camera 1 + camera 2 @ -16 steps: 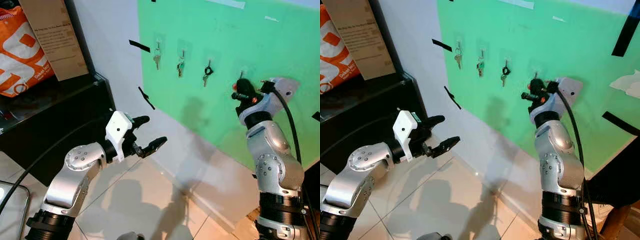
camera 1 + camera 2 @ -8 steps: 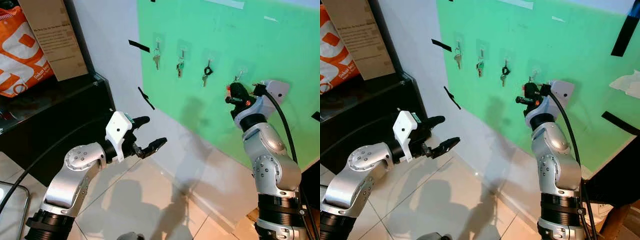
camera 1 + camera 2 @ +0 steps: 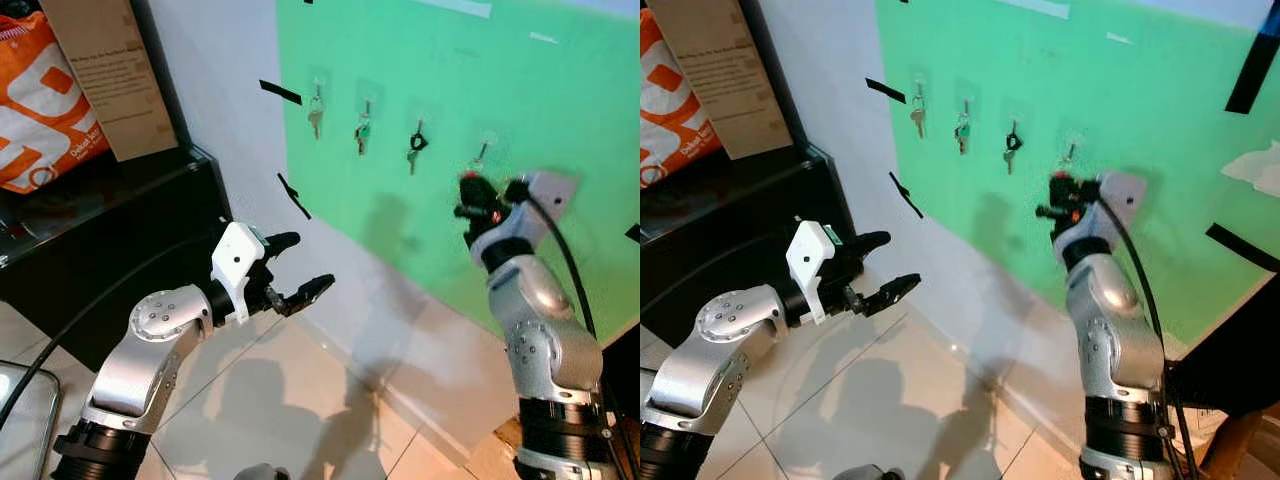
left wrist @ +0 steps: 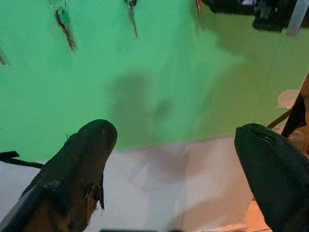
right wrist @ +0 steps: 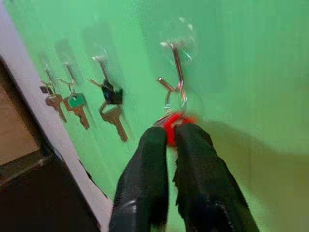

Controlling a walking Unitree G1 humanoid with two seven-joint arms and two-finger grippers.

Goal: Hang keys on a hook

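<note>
Right wrist view: right gripper (image 5: 170, 137) pinched nearly shut on a red key (image 5: 175, 123), its wire ring (image 5: 175, 100) up at the rightmost hook (image 5: 176, 60) on the green wall (image 5: 231, 72). Looks threaded over the hook's lower curl, but motion blur forbids certainty. Probably light, stiff and small, with smooth metal likely to slip or swivel between the pads; best held by the red head, as now, leaving the ring free to swing onto the wire. Thin hook, likely stuck on, so gentle pressure seems wise.

Three other keys already hanging on neighbouring hooks: a black-headed key (image 5: 112, 95), a green-headed key (image 5: 76, 102) and a plain key (image 5: 53, 101).

Left gripper (image 3: 300, 268) held out low before the white wall, fingers spread wide, holding nothing.

Hard to make out: the key's blade, hidden between the black fingers (image 5: 145, 164); whether the ring truly bears on the hook; the hook's mounting, pale and smeared. From the head views, red key largely covered by the gripper.
</note>
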